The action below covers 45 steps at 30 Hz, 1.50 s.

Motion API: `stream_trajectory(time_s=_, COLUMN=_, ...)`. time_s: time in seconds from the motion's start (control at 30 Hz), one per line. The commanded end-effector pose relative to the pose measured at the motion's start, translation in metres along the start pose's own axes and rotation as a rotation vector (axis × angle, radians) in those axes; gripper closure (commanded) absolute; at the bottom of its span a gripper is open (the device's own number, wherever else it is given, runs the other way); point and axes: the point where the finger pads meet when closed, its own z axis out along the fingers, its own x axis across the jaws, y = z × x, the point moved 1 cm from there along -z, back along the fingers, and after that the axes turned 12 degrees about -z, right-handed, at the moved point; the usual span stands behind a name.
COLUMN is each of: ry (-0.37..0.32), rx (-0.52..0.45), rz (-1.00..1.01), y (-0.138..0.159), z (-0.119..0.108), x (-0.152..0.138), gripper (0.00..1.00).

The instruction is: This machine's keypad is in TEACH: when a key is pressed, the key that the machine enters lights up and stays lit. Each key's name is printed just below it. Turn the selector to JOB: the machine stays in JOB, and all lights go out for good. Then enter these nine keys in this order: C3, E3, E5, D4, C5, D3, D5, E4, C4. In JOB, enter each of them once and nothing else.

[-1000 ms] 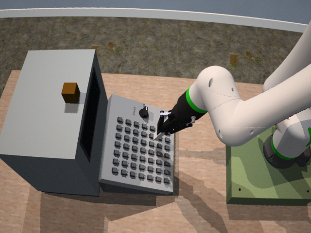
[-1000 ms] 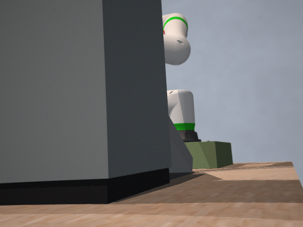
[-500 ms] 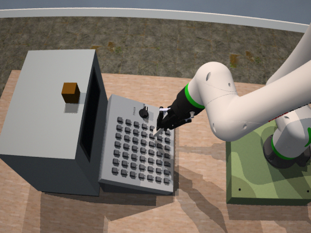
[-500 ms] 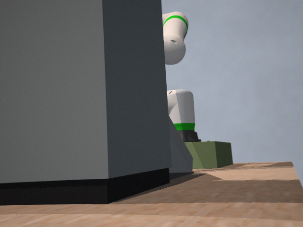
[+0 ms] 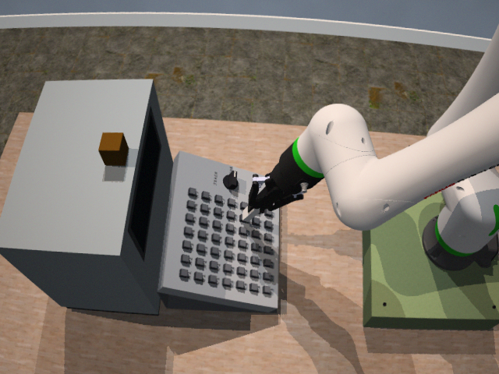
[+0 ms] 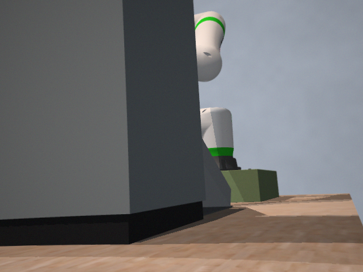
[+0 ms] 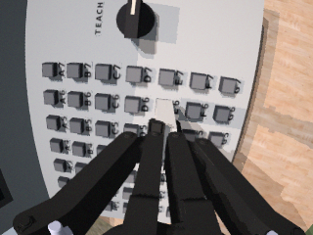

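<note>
The grey keypad (image 5: 219, 229) slopes out from the front of the machine and carries rows of dark square keys; none is lit. Its black selector knob (image 5: 231, 181) sits at the top. In the wrist view the knob (image 7: 136, 20) has its white mark pointing up, with TEACH to its left. My gripper (image 5: 256, 201) is shut and hangs low over the keypad's upper right part. A pale tip (image 7: 166, 112) sticks out past the fingers (image 7: 163, 129) and covers the fifth key of the second row. I cannot tell whether it touches the key.
The big grey machine box (image 5: 76, 181) stands left of the keypad, with a brown cube (image 5: 113, 148) on top; it fills the left half of the exterior view (image 6: 88, 117) and hides the keypad there. The arm's green base (image 5: 431, 273) is on the right of the wooden table.
</note>
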Motion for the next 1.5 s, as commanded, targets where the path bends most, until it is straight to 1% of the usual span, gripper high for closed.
stream_trajectory(time_s=0.0, ry=0.0, rx=0.0, rz=0.0, y=-0.0001, z=0.0005, x=0.0, gripper=1.0)
stream_trajectory(time_s=0.77, ry=0.0, rx=0.0, rz=0.0, y=-0.0001, z=0.0011, x=0.0, gripper=1.0)
stream_trajectory(time_s=1.47, ry=0.0, rx=0.0, rz=0.0, y=-0.0001, z=0.0104, x=0.0, gripper=1.0)
